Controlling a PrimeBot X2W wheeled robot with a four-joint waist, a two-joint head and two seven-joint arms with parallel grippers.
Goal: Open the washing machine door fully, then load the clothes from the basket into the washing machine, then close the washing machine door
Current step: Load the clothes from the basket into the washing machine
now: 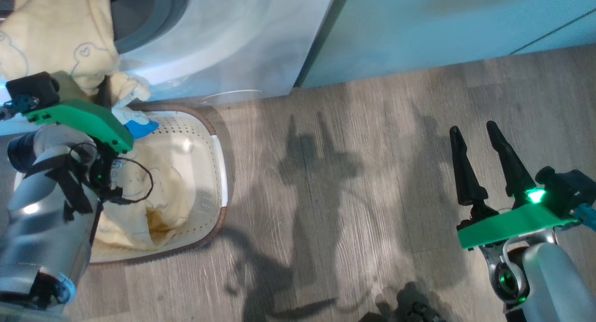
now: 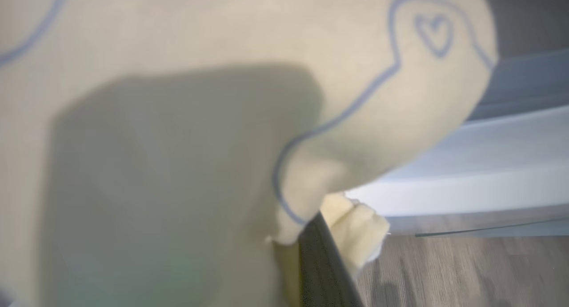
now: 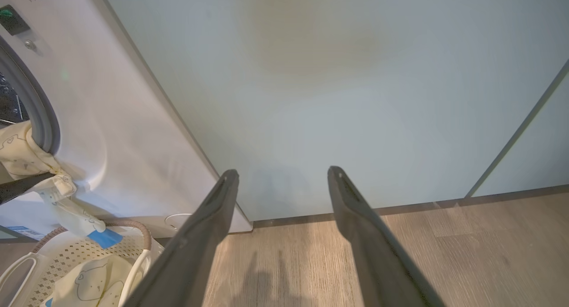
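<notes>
A pale yellow garment of the clothes (image 1: 56, 33) hangs from the grey-ringed opening of the white washing machine (image 1: 223, 37), its blue-patched end trailing toward the basket (image 1: 222, 173). My left gripper (image 1: 104, 91) is just below the opening, shut on that garment. In the left wrist view the garment (image 2: 178, 120) covers most of the picture and one dark finger (image 2: 324, 262) shows beside it. Another yellow garment (image 1: 158, 191) lies in the basket. Over the floor at the right, my right gripper (image 1: 472, 126) is open and holds nothing. The washing machine door is out of view.
Pale teal cabinet doors (image 1: 442, 28) stand right of the machine, and my right gripper (image 3: 282, 171) faces them. Wood floor (image 1: 349, 173) stretches between the basket and the right arm, crossed by the robot's shadow.
</notes>
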